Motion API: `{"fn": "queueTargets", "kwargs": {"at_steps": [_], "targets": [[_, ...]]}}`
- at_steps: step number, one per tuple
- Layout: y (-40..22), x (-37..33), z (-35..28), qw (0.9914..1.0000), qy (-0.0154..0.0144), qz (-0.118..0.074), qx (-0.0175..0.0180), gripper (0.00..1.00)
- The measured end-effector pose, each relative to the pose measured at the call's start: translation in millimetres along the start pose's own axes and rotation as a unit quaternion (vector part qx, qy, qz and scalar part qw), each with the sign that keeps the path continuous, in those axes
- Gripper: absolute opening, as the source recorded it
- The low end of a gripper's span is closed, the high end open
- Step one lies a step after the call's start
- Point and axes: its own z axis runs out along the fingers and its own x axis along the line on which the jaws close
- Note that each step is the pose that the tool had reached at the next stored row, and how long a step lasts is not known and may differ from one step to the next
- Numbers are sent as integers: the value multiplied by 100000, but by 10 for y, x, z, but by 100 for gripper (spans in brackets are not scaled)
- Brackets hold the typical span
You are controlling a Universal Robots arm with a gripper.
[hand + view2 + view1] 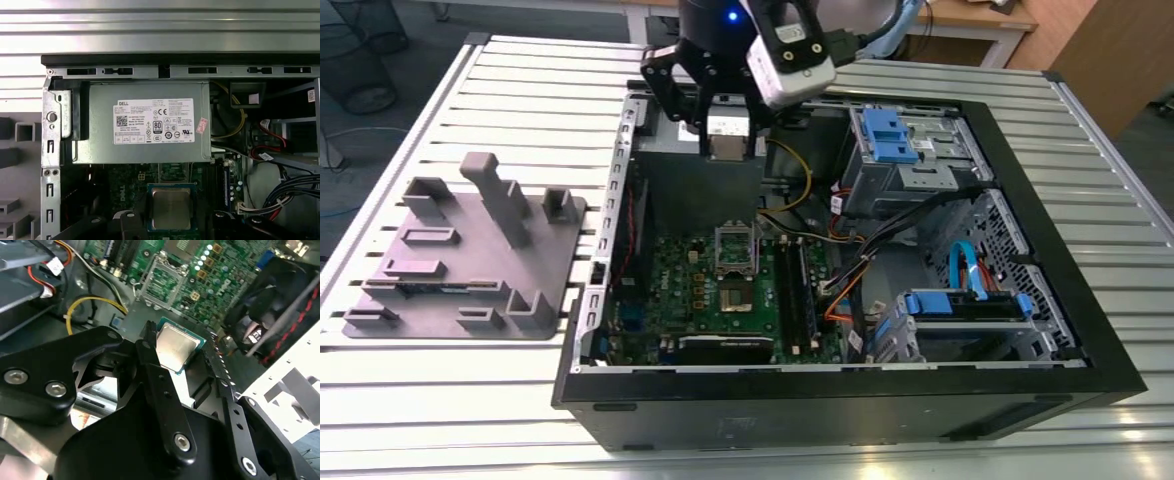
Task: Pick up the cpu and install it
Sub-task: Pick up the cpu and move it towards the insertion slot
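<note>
One gripper [728, 138] — fingers clamped on cpu [177, 346] — over case [854, 405]; power supply [97, 125], yellow cable [93, 299] near.

The cpu [175, 347], gripped in the claw [727, 138], hangs over the computer case [854, 405].

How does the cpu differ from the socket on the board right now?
The cpu is a solid silvery lid on a green edge; the socket is a metal frame with an open green centre. The cpu hangs in the claw over the case; the socket sits on the motherboard, unfilled. Both are squarish.
</note>
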Motion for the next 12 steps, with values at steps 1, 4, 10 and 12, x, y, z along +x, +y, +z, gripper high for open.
{"fn": "queueTargets", "kwargs": {"at_steps": [1, 4, 10, 12], "targets": [[1, -21, 1, 100000, 0, 3, 3, 47], [1, -40, 1, 100000, -2, 5, -2, 47], [2, -41, 1, 100000, -2, 8, -1, 47], [-4, -43, 1, 100000, -1, -2, 2, 47]]}}
